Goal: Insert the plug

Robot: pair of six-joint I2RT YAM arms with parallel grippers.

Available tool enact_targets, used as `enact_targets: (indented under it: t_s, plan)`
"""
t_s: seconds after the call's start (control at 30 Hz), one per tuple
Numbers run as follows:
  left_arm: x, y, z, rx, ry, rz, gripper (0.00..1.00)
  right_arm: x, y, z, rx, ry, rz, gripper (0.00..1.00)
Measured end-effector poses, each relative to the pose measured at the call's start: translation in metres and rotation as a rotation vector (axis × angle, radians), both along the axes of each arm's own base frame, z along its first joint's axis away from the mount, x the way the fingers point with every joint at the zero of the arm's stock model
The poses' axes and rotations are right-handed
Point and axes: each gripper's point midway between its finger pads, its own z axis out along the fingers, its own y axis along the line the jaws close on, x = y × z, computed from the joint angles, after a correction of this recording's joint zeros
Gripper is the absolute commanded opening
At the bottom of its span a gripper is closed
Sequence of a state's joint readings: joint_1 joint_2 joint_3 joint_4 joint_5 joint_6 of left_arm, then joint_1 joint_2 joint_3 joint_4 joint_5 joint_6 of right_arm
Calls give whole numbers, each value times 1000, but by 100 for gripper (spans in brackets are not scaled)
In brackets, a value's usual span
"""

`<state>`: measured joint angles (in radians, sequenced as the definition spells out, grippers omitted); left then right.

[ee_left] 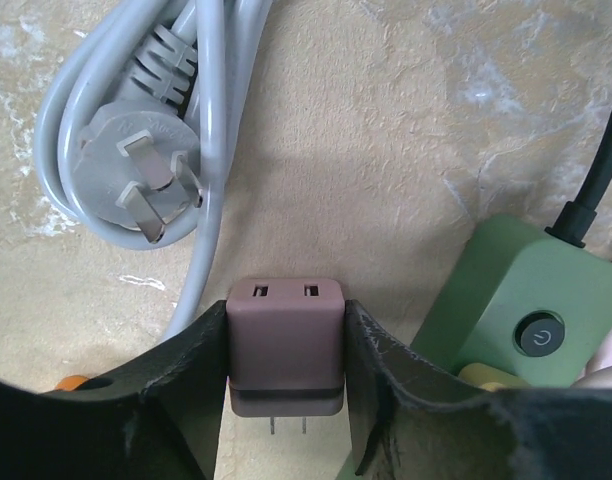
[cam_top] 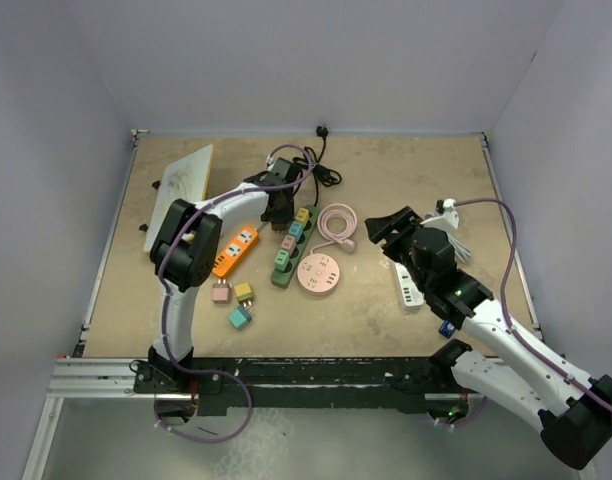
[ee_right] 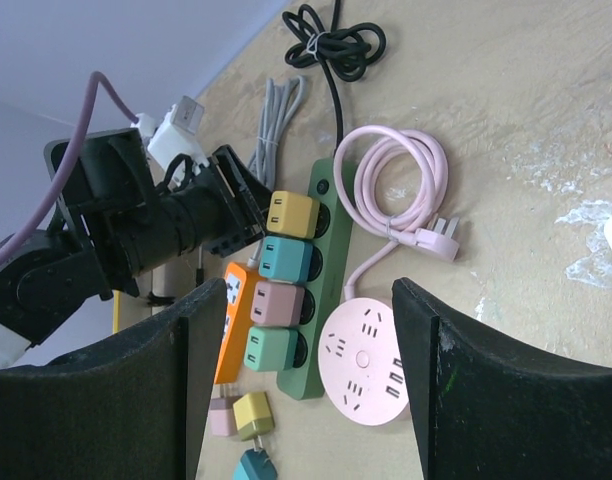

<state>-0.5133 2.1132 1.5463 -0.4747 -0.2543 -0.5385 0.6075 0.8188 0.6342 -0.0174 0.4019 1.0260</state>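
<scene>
The left jaws are closed on a mauve plug (ee_left: 285, 345), held just beside the button end of a green power strip (ee_left: 506, 290). The strip's round button (ee_left: 539, 335) bears a power symbol. A grey three-pin plug (ee_left: 136, 165) lies on the desk nearby. The right jaws stand open, holding nothing, well apart to the right. The desk (cam_top: 416, 180) is mottled tan, and pale lilac-grey walls (cam_top: 316, 60) enclose it.

L wrist view: green strip (ee_left: 511, 285) is running off the bottom edge, grey cable (ee_left: 221, 60) is leaving past the top. R wrist view: teal adapter (ee_right: 254, 468) is getting cut at btm.
</scene>
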Motion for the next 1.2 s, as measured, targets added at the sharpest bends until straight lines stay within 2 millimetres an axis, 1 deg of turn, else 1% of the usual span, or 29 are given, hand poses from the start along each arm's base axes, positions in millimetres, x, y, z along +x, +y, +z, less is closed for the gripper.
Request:
enact_targets:
  t_s: [0.07, 0.2, 0.3, 0.37, 0.47, 0.6, 0.7, 0.77, 0.8, 0.87, 0.93, 1.03, 1.1, 1.2]
  plan:
    - [0, 0, 0, 0, -2, -2, 26, 0, 0, 0, 0, 0, 1, 69]
    - [-1, 0, 3, -5, -9, -3, 25, -1, 2, 0, -3, 1, 12, 70]
    - [-9, 1, 16, -31, -23, -7, 25, 0, 6, -1, -10, -1, 35, 71]
    - [-15, 0, 39, -79, -58, -9, 25, 1, 11, -1, -21, -10, 66, 71]
    - [-19, -7, 85, -184, -145, -14, 25, 3, 20, 5, -24, -41, 114, 71]
    - [-25, -21, 161, -384, -295, -16, 25, 6, 38, 18, -36, -119, 211, 73]
    - [-38, -29, 199, -541, -358, -13, 25, 11, 52, 25, -89, -190, 295, 75]
    - [-48, -36, 215, -645, -368, -5, 25, 14, 61, 27, -125, -227, 346, 76]
    - [-52, -39, 219, -695, -365, 1, 25, 16, 68, 28, -145, -247, 382, 76]
    - [-61, -45, 221, -787, -345, 18, 24, 21, 80, 32, -170, -274, 438, 76]
    - [-68, -49, 216, -860, -314, 40, 24, 25, 92, 37, -181, -298, 488, 76]
    - [-81, -54, 201, -950, -250, 79, 24, 28, 113, 43, -184, -337, 576, 76]
    - [-86, -57, 197, -1012, -216, 105, 24, 26, 126, 42, -187, -353, 629, 76]
    - [-92, -60, 204, -1134, -191, 152, 24, 20, 142, 35, -206, -360, 691, 75]
